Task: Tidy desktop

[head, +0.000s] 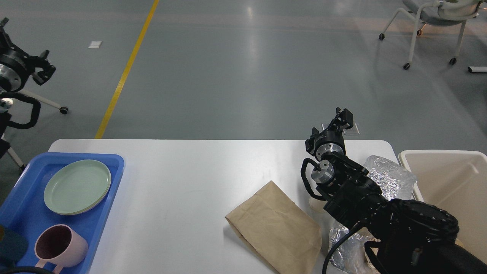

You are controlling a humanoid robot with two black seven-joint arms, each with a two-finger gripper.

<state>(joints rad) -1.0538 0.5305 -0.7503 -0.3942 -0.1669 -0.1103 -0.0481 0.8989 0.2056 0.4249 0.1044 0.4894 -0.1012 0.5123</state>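
We look down on the desktop (182,171), a white tabletop with rounded corners that fills the lower part of the view. Its long axis runs from left to right across the picture, and its far long edge lies parallel to the top of the frame, toward the grey floor (247,76).

On the left end of the desktop rests a blue tray (23,213). In the tray lie a pale green plate (78,186) at the far part and a pink mug (61,245) at the near part, with the mug's opening turned up and its handle toward us. Near the middle right a flat brown paper bag (276,228) lies on the table, its long axis going diagonally from the far left to the near right. Just to the right of it is a crumpled silver foil bag (388,179), partly hidden under our right arm. A beige bin (449,179) stands at the right edge of the table.

Our right gripper (342,117) is raised over the far right edge of the desktop, pointing away from us; it holds nothing, and its fingers are spread wide open. Our left gripper (42,68) is at the upper left, over the floor and well apart from the table, and its fingers look spread, with nothing between them.
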